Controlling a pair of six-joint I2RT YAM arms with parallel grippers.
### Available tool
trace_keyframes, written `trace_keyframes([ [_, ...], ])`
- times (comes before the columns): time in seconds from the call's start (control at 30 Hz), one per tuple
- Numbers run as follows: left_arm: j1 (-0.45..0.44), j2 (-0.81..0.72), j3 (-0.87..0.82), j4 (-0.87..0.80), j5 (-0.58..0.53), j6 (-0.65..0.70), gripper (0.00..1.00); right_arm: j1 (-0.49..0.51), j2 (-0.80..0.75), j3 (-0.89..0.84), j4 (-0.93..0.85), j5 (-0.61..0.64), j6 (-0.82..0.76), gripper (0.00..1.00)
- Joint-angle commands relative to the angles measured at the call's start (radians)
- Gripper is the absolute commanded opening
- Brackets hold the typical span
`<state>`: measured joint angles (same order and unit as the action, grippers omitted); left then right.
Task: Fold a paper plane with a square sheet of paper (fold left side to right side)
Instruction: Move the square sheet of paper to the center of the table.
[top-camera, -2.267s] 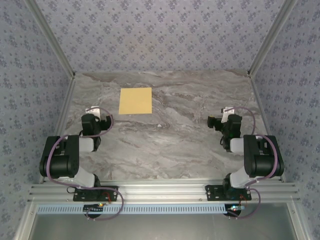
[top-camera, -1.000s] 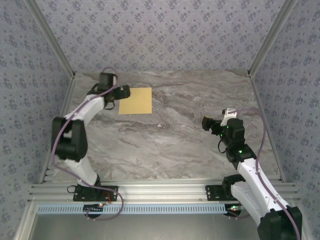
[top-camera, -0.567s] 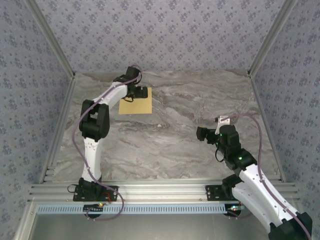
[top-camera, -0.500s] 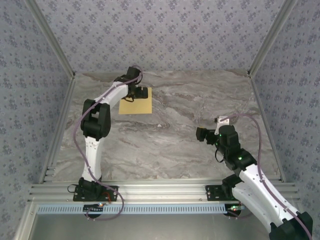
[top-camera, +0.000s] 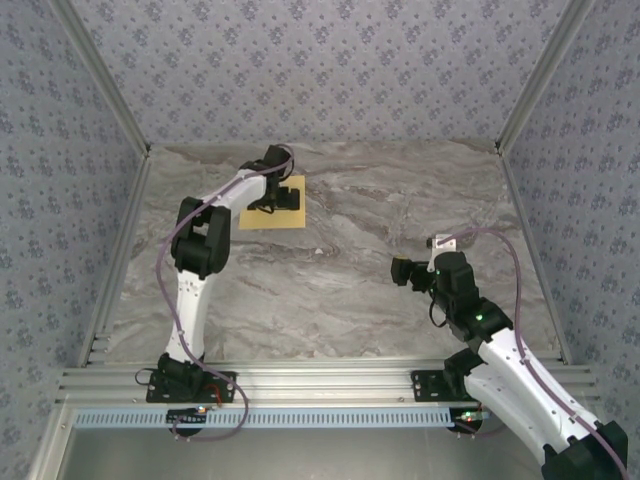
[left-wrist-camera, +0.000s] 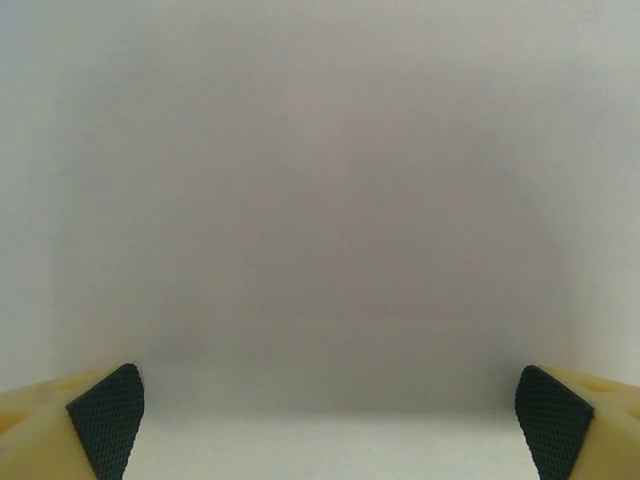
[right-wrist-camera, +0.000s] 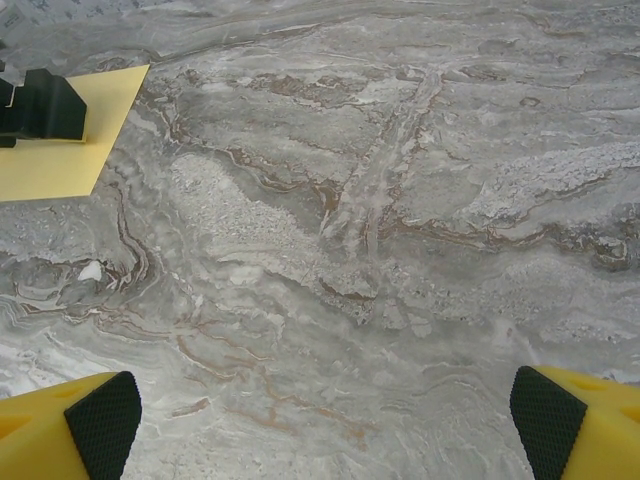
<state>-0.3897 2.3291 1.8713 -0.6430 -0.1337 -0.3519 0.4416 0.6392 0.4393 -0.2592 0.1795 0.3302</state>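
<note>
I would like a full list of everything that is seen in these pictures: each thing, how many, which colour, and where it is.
square sheet of paper: one, mustard yellow, flat on the far left part of the table
table: one, grey-brown marble pattern, middle of the scene
white speck: one, white, on the table just nearer than the paper's right corner
walls: three, blue-grey with a small flower pattern, at the far and side edges of the table
frame rails: several, silver, along the near edge
left gripper: one, black body with yellow fingers and dark pads, open, over the paper
right gripper: one, same colours, open, over bare table on the right, apart from the paper
</note>
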Motion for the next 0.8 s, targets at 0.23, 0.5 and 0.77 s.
trace_keyframes([
  [0.23, -0.134, -0.139, -0.383, 0.114, 0.027, -0.144, 0.98, 0.014, -0.012, 0.008, -0.008, 0.025, 0.044, 1.00],
  [0.5, -0.324, -0.297, -0.716, 0.256, -0.026, -0.350, 0.98, 0.020, -0.012, -0.017, 0.000, 0.024, 0.063, 1.00],
  [0.77, -0.512, -0.381, -0.828, 0.259, -0.087, -0.496, 0.98, 0.029, -0.006, -0.034, -0.001, 0.024, 0.082, 1.00],
])
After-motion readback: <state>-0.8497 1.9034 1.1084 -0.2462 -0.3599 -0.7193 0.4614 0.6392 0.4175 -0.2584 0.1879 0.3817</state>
